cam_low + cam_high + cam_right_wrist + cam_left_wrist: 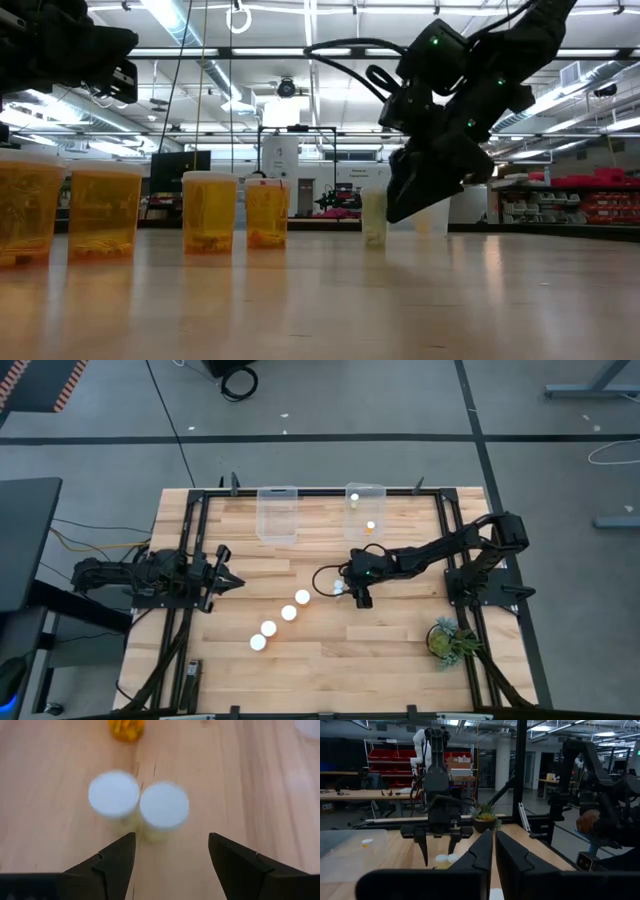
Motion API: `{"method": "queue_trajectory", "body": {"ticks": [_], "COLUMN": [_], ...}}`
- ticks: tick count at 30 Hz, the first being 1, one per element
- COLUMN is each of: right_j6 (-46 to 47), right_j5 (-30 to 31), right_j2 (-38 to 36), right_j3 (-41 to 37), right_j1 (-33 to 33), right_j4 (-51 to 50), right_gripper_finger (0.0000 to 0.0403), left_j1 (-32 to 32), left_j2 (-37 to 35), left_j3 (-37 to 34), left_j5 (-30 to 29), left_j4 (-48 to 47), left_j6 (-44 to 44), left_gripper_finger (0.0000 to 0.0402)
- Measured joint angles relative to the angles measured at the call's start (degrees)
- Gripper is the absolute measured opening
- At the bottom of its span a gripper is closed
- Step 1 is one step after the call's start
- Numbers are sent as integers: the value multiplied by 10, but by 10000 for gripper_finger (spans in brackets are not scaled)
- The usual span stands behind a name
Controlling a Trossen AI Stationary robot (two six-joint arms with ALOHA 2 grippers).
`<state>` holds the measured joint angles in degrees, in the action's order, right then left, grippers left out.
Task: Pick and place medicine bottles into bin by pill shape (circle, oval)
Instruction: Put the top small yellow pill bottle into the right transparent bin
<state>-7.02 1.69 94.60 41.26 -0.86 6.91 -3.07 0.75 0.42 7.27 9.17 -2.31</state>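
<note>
Nearest the low camera, four amber-orange medicine bottles [104, 212] with white caps stand in a row across the pale wooden plank table [400, 640], which is the largest thing present; from above, their round caps run diagonally from the near left toward the table's middle. At the far edge stand two clear plastic bins: the left bin [278, 512], in which nothing can be made out, and the right bin [366, 510], where two small bottles [370, 527] show. The dark right arm reaches from its base on the right side toward the middle, and the right gripper [362, 598] hangs over a pair of white-capped bottles [140, 806] standing just beside each other; its wrist view shows both fingers [114, 860] spread wide, apart from the caps, holding nothing. A further amber bottle [126, 730] lies farther off in that view. The left arm waits at the left edge, and the left gripper [226, 580] has its jaws pressed together on nothing, as its own wrist view shows with the two dark fingers [482, 857] meeting. On the near right corner stands a small potted green plant [448, 640]. Beyond the table the room shows red shelving [395, 767].
</note>
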Motion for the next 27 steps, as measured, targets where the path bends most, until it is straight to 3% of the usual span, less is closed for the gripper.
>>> {"method": "queue_trajectory", "body": {"ticks": [27], "right_j6": [-1], "right_j5": [-20], "right_j2": [2], "right_j3": [26], "right_j1": [-1], "right_j4": [-15], "right_gripper_finger": [257], "left_j1": [0], "left_j2": [0], "left_j3": [0], "left_j5": [0], "left_j4": [0], "left_j6": [0], "left_gripper_finger": [35]}}
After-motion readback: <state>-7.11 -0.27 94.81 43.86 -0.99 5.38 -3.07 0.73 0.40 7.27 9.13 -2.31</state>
